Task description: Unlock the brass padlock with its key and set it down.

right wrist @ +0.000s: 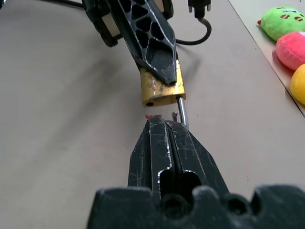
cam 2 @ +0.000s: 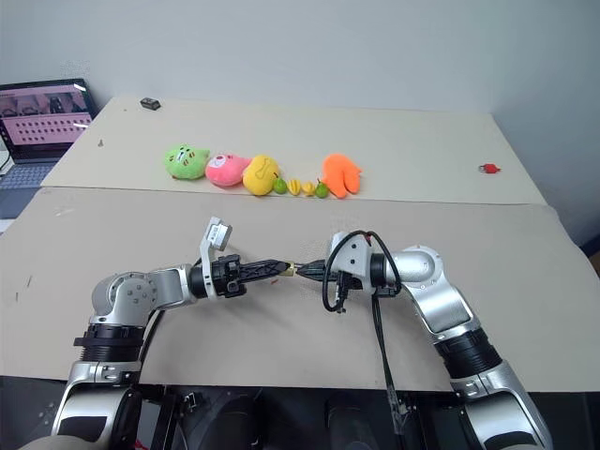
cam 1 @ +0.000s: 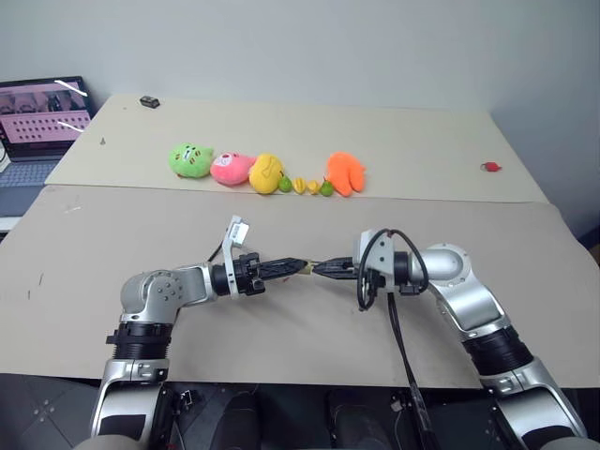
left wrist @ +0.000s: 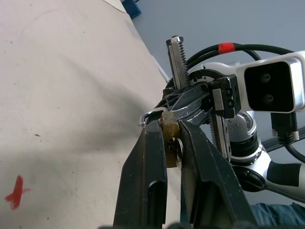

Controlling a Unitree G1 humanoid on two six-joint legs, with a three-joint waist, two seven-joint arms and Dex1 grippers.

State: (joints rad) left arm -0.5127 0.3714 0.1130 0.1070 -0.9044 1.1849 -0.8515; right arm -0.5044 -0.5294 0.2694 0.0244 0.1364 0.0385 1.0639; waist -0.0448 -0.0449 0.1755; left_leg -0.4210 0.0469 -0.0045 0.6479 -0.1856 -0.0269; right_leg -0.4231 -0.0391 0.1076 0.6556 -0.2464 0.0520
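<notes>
Brass padlock [right wrist: 161, 88] is pinched in the left gripper [right wrist: 164, 71], up off the table [cam 1: 281, 225] so the closed right gripper [right wrist: 167, 126] (key too tiny to see) can reach its shackle [right wrist: 182, 110].

No legible text (laptop [cam 1: 42, 117] screen unreadable).
</notes>
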